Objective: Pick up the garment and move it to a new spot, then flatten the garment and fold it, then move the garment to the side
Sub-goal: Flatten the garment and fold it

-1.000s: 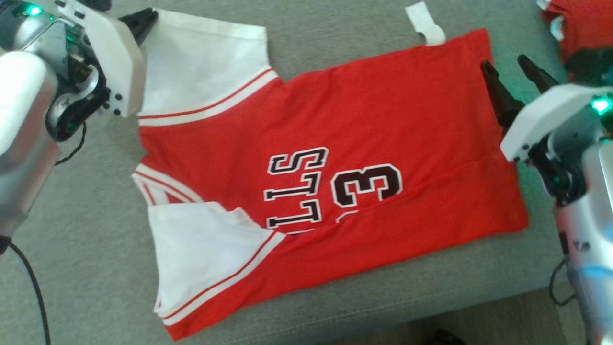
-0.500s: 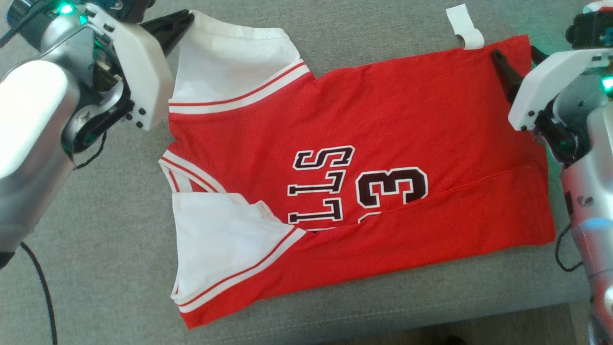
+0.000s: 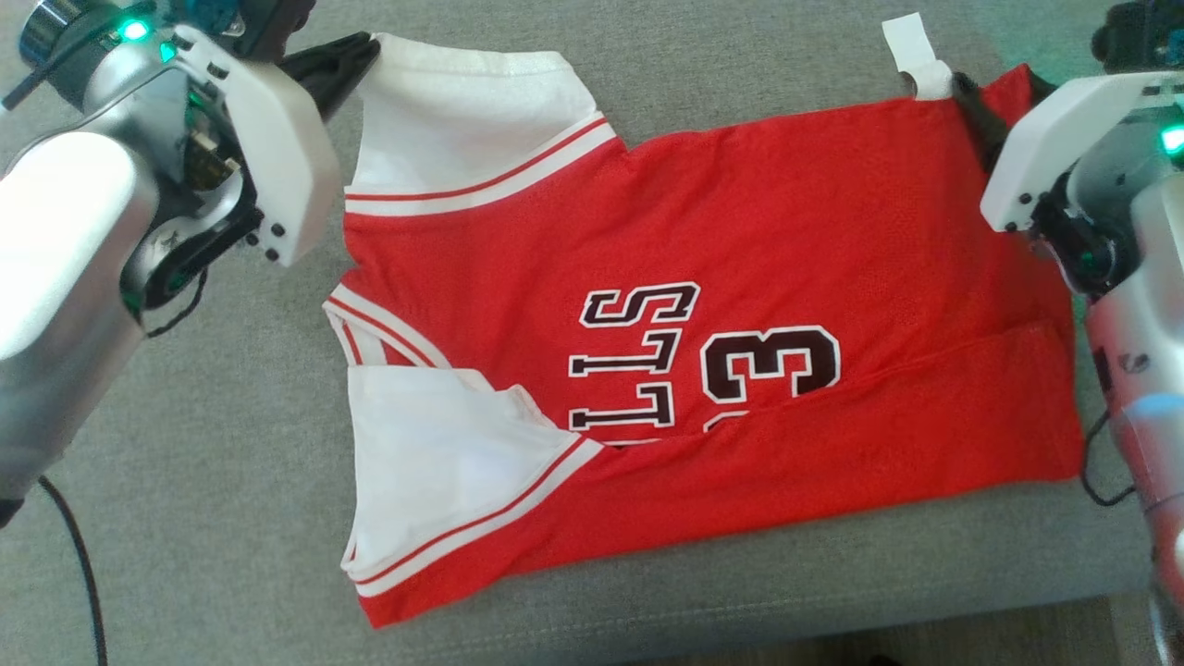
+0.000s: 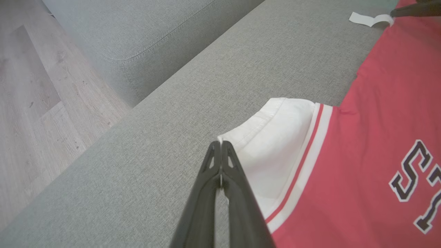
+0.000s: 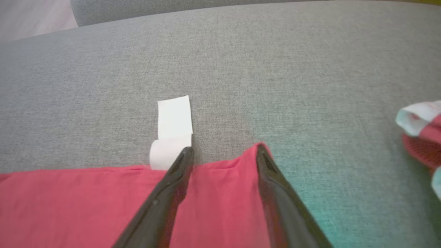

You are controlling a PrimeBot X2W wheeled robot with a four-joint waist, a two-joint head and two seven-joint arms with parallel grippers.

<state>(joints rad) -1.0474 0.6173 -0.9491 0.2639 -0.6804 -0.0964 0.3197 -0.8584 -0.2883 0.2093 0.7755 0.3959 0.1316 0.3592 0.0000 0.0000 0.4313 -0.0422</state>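
Observation:
The garment [image 3: 703, 277] is a red jersey with white sleeves and dark lettering. It lies on the grey sofa cushion [image 3: 213, 416] with its near side folded over. My left gripper [image 3: 356, 51] is at the far left, shut on the corner of the far white sleeve [image 4: 279, 137]. The left wrist view has its tips [image 4: 220, 143] pinched together right at that corner. At the far right hem corner my right gripper [image 3: 1004, 88] is open. In the right wrist view its tips [image 5: 224, 148] straddle the red corner cloth [image 5: 220, 193], one finger on each side.
A white label tag [image 5: 172, 131] sticks out from the hem beside my right gripper. Another red and white cloth [image 5: 420, 137] lies further right on the cushion. Wooden floor [image 4: 31, 103] runs past the sofa's end. The cushion's front edge [image 3: 832, 638] is near the garment.
The head camera has shifted. My right gripper has moved along the right hem up to its far corner. My left gripper stays shut on the sleeve corner.

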